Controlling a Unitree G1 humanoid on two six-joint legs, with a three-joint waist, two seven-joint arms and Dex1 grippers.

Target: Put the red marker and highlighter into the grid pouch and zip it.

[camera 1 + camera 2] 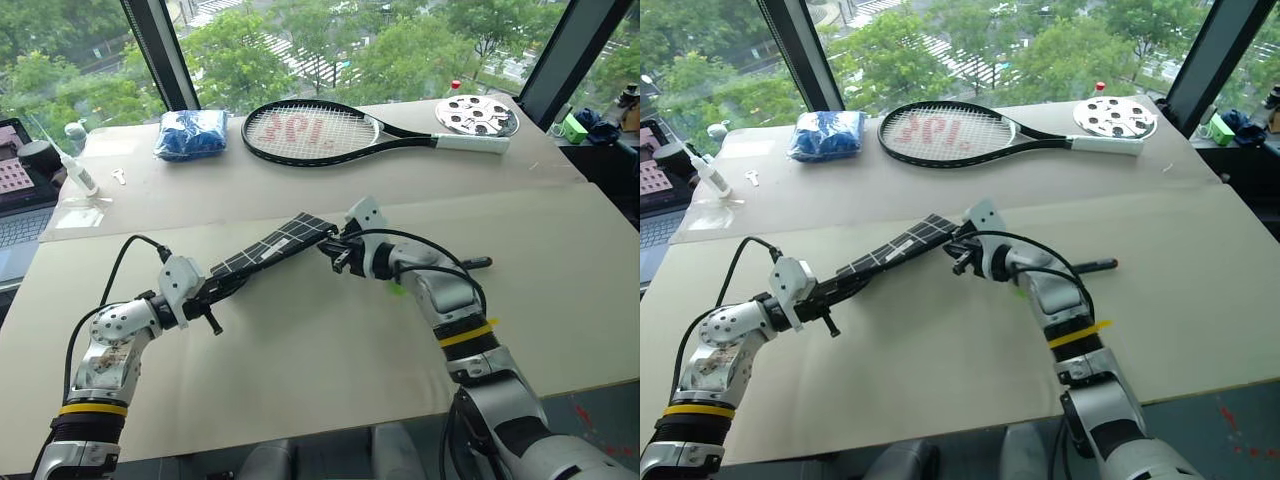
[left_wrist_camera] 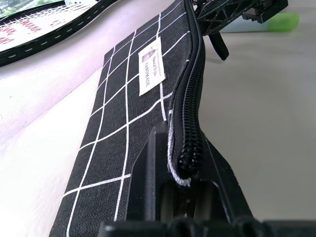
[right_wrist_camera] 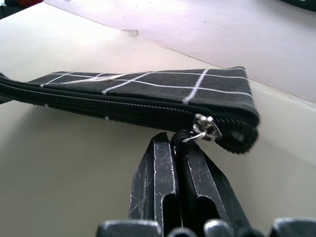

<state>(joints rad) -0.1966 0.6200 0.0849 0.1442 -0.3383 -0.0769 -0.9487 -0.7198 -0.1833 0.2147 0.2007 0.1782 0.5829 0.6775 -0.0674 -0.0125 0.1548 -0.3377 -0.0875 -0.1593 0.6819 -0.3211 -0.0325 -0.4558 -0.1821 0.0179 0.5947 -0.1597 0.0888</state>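
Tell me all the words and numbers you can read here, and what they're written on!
"HANDMADE": on the small white label sewn to the grid pouch; the smaller print above that word is too small to read.
Big red marks on the strings of the tennis racket: they look like numbers or letters, but I can't read them for sure.
Nothing else here carries writing I can read.
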